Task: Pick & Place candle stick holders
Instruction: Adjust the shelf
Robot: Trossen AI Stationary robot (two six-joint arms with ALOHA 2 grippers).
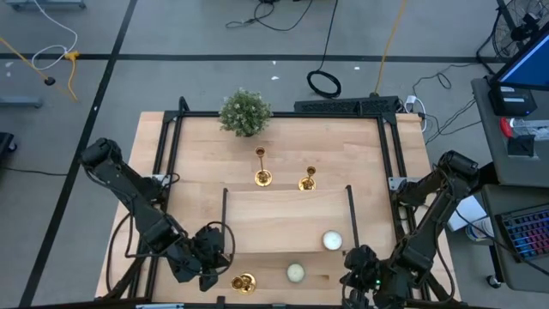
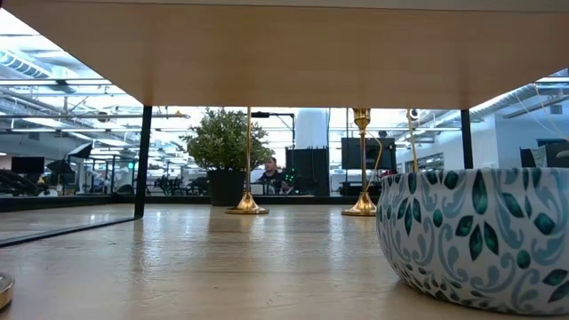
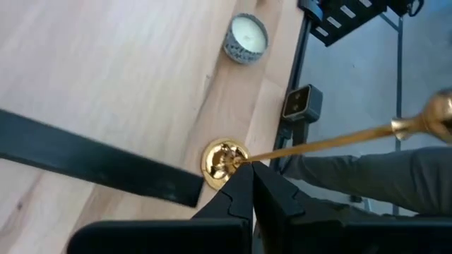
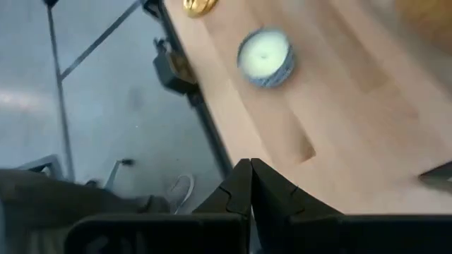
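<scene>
Even bright overhead light, soft shadows — right wrist view blurred, low view backlit

A robotics lab. Cables [image 1: 283,13] trail over the taped grey floor [image 1: 171,34] (far side); a keyboard [image 1: 525,230] sits right.

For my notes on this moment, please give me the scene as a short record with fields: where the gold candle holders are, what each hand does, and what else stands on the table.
holders at table middle: two candle stick holders, upright, side by side
holder at near edge: third candle stick holder, beside left hand
left hand: shut, tips well above that holder's base
right hand: shut, holds nothing, at near right edge
candles: two
plant: far side
</scene>
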